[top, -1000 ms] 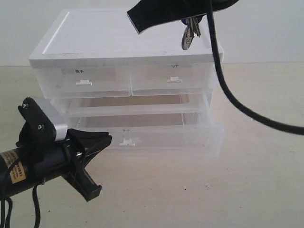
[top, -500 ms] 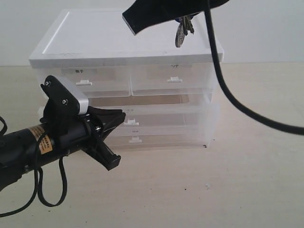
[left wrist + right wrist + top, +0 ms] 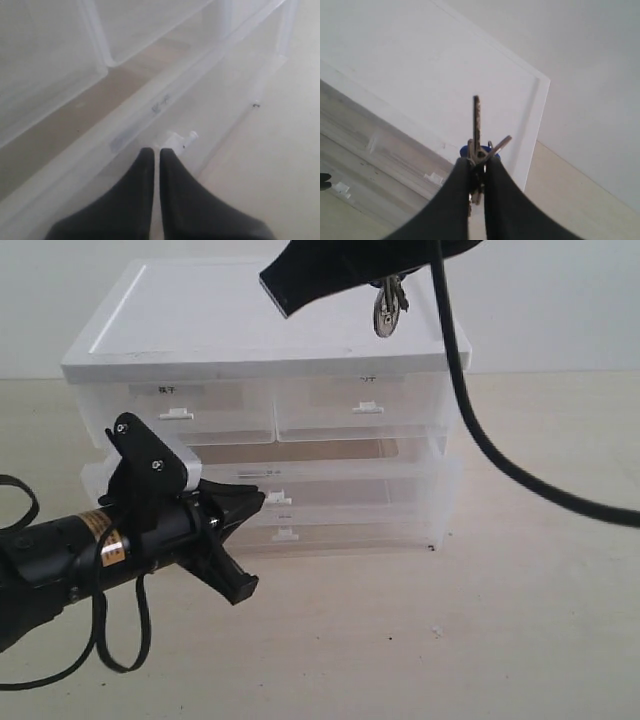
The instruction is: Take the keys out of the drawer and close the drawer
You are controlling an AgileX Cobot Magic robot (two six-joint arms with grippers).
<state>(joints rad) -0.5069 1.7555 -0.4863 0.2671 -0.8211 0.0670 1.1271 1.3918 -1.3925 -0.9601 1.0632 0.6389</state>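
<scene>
The keys [image 3: 385,312] hang above the cabinet's white top [image 3: 220,320], pinched in my shut right gripper [image 3: 378,282]. In the right wrist view the silver keys [image 3: 477,125] and a bit of the blue fob [image 3: 464,149] stick out past that gripper [image 3: 476,165]. The lowest drawer [image 3: 350,535] sits pushed in, flush with the cabinet front, its white tab handle [image 3: 285,534] showing. My left gripper [image 3: 252,502] is shut with nothing in it, its tips at the cabinet front beside the tab handles. In the left wrist view the gripper [image 3: 156,151] is just short of a white tab [image 3: 178,140].
The middle full-width drawer [image 3: 340,485] is still partly pulled out, and the two half-width upper drawers [image 3: 180,410] [image 3: 360,405] are pushed in. The cabinet stands on a beige table [image 3: 520,570]. The right arm's black cable [image 3: 480,440] loops down at the right.
The middle drawer stood pulled out farther a second ago and is now pushed partway in. My left gripper moved in toward the cabinet front. The keys swung slightly.
</scene>
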